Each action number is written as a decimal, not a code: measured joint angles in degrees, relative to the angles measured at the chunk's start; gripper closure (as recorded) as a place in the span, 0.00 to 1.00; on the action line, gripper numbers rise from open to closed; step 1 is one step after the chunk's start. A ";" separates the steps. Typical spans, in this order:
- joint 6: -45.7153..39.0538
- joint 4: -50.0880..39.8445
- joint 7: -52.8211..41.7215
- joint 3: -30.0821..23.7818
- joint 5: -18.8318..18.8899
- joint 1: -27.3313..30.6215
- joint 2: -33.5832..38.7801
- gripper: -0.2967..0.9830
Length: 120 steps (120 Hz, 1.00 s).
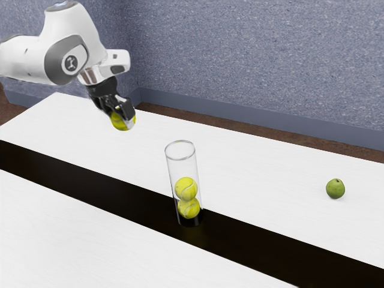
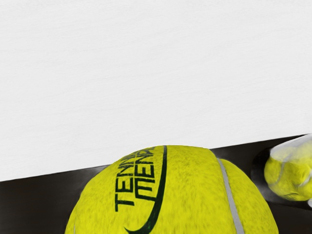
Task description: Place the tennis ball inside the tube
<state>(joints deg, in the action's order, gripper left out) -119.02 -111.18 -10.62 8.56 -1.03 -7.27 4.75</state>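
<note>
1. The gripper (image 1: 120, 113) is closed onto a yellow tennis ball (image 1: 122, 123), its two fingers parted by about the ball's width, one on each side.
2. That ball is in the gripper's grasp, above the white table (image 1: 84, 135) and outside the tube; the wrist view shows dark lettering and a pale seam on it.
3. The clear, open-topped tube (image 1: 182, 169) stands lower than the gripper, well apart from it toward the exterior view's right, on the table's dark stripe (image 1: 252, 239).
4. Inside the tube, below the gripper's level, an upper ball (image 1: 186, 188) rests on a lower ball (image 1: 189, 209).
5. Farther from the gripper, beyond the tube, a green fruit (image 1: 335, 189) sits on the white tabletop.
</note>
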 joint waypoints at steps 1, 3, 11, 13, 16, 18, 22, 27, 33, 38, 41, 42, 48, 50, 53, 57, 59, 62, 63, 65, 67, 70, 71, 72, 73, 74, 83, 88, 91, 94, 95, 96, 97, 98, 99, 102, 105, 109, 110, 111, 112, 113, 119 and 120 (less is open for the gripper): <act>0.19 0.44 0.31 -0.24 0.00 -0.12 -0.04 0.61; 0.57 1.30 0.94 -0.63 0.00 -0.46 -0.12 0.61; 1.82 3.57 3.52 -1.45 -0.17 -2.73 -0.48 0.59; 2.08 3.82 4.18 -1.68 -0.32 -3.21 -0.61 0.59; 2.48 4.06 5.17 -1.95 -0.72 -3.87 -0.81 0.58; 2.74 4.19 5.82 -2.07 -1.07 -4.26 -1.08 0.58; 3.21 4.59 7.08 -2.38 -1.73 -4.76 -1.76 0.58; 3.71 5.37 8.63 -3.02 -2.41 -4.90 -2.81 0.58; 4.19 5.94 10.43 -3.80 -3.00 -4.95 -3.73 0.57; 4.50 6.14 11.96 -4.62 -3.35 -4.82 -4.19 0.57; 4.66 6.20 12.84 -4.83 -3.53 -5.03 -4.51 0.57; 4.71 6.22 13.13 -4.81 -3.58 -5.19 -4.61 0.57; 4.97 6.30 14.79 -5.87 -3.82 -4.97 -5.32 0.57; 5.04 6.33 15.31 -6.09 -3.89 -5.03 -5.62 0.57; 5.10 6.35 16.07 -6.29 -4.09 -5.23 -6.01 0.57; 5.17 6.49 17.04 -6.56 -4.36 -5.46 -6.49 0.57; 5.20 6.74 17.51 -6.64 -4.46 -5.60 -6.80 0.57; 5.23 7.09 18.18 -6.74 -4.58 -5.78 -7.27 0.57; 5.25 7.18 18.40 -6.76 -4.62 -5.84 -7.39 0.57; 5.27 7.33 18.83 -6.79 -4.69 -5.92 -7.61 0.57; 5.29 7.43 19.25 -6.81 -4.74 -5.96 -7.79 0.57; 5.31 7.54 19.85 -6.83 -4.82 -5.92 -8.07 0.57; 5.32 7.56 20.05 -6.83 -4.85 -5.88 -8.15 0.56; 5.33 7.59 20.24 -6.84 -4.87 -5.83 -8.22 0.56; 5.33 7.60 20.43 -6.85 -4.90 -5.76 -8.28 0.56; 5.34 7.62 20.63 -6.86 -4.92 -5.67 -8.34 0.56; 5.38 7.71 22.26 -7.31 -5.09 -4.33 -8.79 0.56; 5.38 7.73 23.14 -7.83 -5.16 -3.48 -8.90 0.55; 5.37 7.73 23.65 -8.17 -5.17 -3.11 -8.94 0.55; 5.34 7.76 24.15 -8.50 -5.19 -2.92 -8.96 0.54; 5.33 7.77 24.31 -8.62 -5.19 -2.87 -8.98 0.54; 5.32 7.78 24.47 -8.72 -5.19 -2.86 -8.99 0.54; 5.31 7.81 24.64 -8.87 -5.20 -2.81 -9.01 0.54; 5.31 7.84 24.80 -8.99 -5.20 -2.80 -9.02 0.54; 5.30 7.97 24.96 -9.12 -5.20 -2.81 -9.05 0.54; 5.28 8.32 25.44 -9.38 -5.19 -2.99 -9.14 0.53; 5.26 8.60 25.90 -9.55 -5.18 -3.30 -9.26 0.53; 5.24 8.80 26.49 -9.76 -5.22 -3.69 -9.42 0.53; 5.23 8.82 26.63 -9.82 -5.23 -3.77 -9.44 0.53; 5.23 8.84 26.77 -9.88 -5.24 -3.84 -9.47 0.53; 5.23 8.86 26.91 -9.92 -5.25 -3.92 -9.49 0.53; 5.22 8.88 27.05 -9.96 -5.27 -3.99 -9.51 0.53; 5.20 8.92 27.86 -10.10 -5.34 -4.26 -9.57 0.52; 5.20 8.91 27.99 -10.11 -5.35 -4.28 -9.58 0.52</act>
<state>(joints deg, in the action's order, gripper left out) -113.81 -102.27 17.37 -1.56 -6.38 -11.55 -4.83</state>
